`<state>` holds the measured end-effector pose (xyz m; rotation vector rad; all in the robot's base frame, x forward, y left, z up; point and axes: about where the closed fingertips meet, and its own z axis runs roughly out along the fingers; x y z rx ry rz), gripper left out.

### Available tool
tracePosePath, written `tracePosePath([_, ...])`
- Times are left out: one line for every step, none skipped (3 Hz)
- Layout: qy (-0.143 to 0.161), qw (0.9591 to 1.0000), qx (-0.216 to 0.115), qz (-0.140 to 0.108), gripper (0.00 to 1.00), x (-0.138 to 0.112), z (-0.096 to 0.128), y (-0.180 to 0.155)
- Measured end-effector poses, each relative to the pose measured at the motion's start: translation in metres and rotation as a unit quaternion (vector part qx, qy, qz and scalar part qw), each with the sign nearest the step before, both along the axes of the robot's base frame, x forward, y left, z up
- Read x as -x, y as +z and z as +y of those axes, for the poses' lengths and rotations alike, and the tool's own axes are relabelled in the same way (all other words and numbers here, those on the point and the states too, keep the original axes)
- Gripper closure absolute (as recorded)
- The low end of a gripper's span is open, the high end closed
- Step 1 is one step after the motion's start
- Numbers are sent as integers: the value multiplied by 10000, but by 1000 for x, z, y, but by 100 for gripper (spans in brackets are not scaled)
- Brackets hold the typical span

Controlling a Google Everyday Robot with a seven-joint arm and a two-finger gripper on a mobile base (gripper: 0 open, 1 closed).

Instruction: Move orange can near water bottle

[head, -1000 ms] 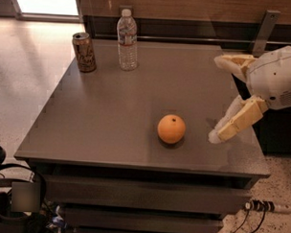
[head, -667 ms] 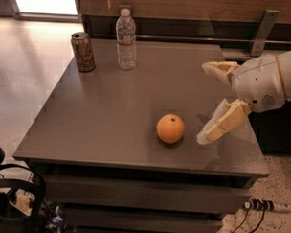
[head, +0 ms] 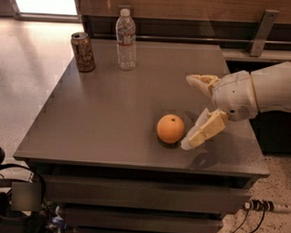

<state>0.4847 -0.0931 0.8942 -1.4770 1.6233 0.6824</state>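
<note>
The orange can (head: 170,128), a round orange fruit, sits on the grey table (head: 112,117) near its front edge, right of centre. The water bottle (head: 126,40), clear with a white cap, stands upright at the table's back, left of centre. My gripper (head: 188,112) comes in from the right on a white arm. It is open, with one cream finger (head: 202,131) low beside the orange's right side and the other finger (head: 200,82) farther back. Nothing is between the fingers. The orange is just left of the gap.
A brown-and-gold drink can (head: 83,51) stands at the table's back left, next to the bottle. A dark counter with a metal bracket (head: 261,31) runs behind the table. Cables and gear lie on the floor at lower left and a power strip (head: 262,205) at lower right.
My gripper has moved left toward the orange, and its near finger now sits right beside the fruit. The orange, bottle and drink can have not moved.
</note>
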Motion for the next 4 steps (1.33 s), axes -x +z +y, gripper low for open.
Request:
tracePosePath([104, 9998, -108, 109, 0, 0, 15, -16])
tracePosePath([153, 9995, -148, 248, 0, -1, 26, -33])
tracePosePath([97, 9991, -107, 393, 0, -3, 32, -51])
tracePosePath([-90, 9987, -60, 505, 15, -7, 30, -68])
